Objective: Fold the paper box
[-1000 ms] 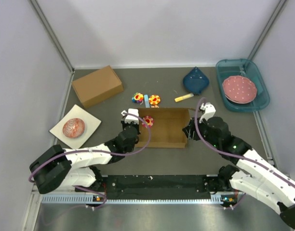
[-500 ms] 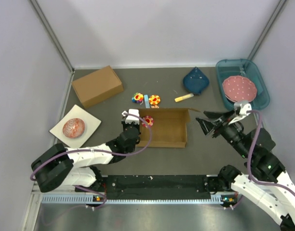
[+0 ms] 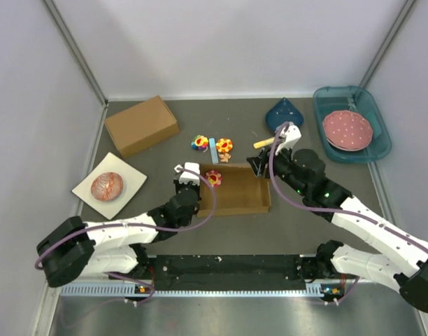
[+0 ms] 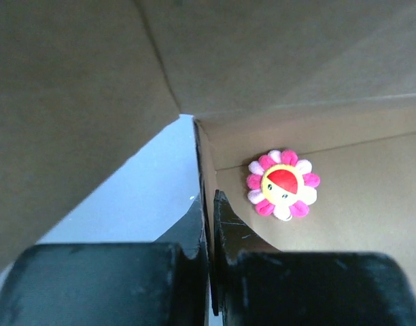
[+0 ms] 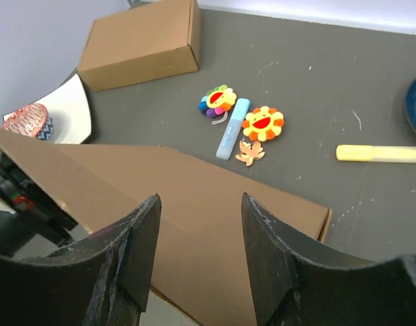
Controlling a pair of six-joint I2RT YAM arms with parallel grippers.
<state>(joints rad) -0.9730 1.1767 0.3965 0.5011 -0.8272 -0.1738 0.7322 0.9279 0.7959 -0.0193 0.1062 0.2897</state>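
Note:
The paper box [image 3: 236, 193] is a shallow brown cardboard box at the table's middle, with a pink flower plush [image 3: 213, 177] at its inner left. My left gripper [image 3: 189, 176] is shut on the box's left wall. In the left wrist view the wall edge runs between its fingertips [image 4: 209, 207], with the flower [image 4: 283, 185] on the box floor [image 4: 357, 197]. My right gripper [image 3: 260, 164] is open at the box's back right corner. In the right wrist view it [image 5: 200, 204] hovers over a brown panel [image 5: 215, 180] and holds nothing.
A chunkier closed brown box [image 3: 141, 124] stands back left. A white plate with a patterned bowl [image 3: 108, 185] lies left. Two flower toys [image 3: 224, 145], a blue stick [image 3: 212, 147] and a yellow marker [image 3: 266, 142] lie behind the box. A blue dish [image 3: 284, 117] and a teal tray [image 3: 382, 143] holding a pink plate are back right.
My right arm swung out to the right, then came back to the box's back right corner with its jaws open. My left gripper has kept its hold on the left wall.

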